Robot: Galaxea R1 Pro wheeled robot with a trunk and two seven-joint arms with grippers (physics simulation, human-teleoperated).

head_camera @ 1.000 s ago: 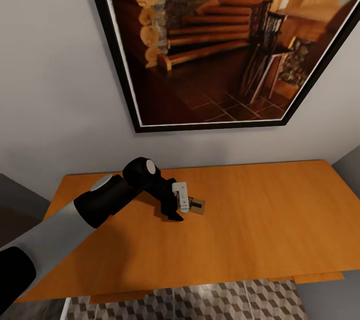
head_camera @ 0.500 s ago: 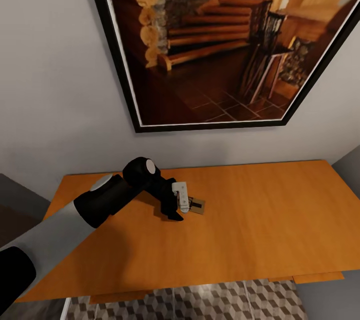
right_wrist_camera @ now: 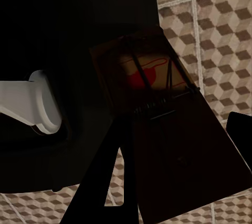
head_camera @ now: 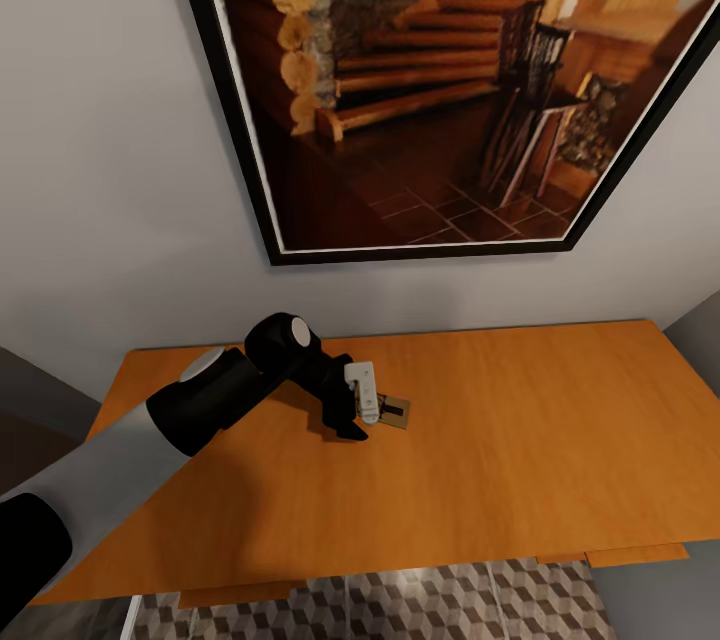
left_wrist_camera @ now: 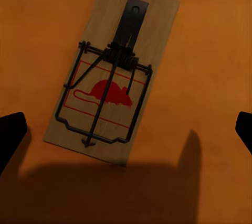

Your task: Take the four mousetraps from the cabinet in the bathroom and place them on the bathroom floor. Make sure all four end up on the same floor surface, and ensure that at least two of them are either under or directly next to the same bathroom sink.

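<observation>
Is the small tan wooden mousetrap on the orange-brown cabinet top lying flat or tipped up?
Flat. The mousetrap lies face up on the cabinet top, its red mouse print and wire frame fully visible.

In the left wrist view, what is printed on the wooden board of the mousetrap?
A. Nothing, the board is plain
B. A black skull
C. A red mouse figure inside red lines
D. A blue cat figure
C: the mousetrap lying on the orange-brown cabinet top shows a red mouse silhouette framed by thin red lines, under its dark metal wire.
</observation>
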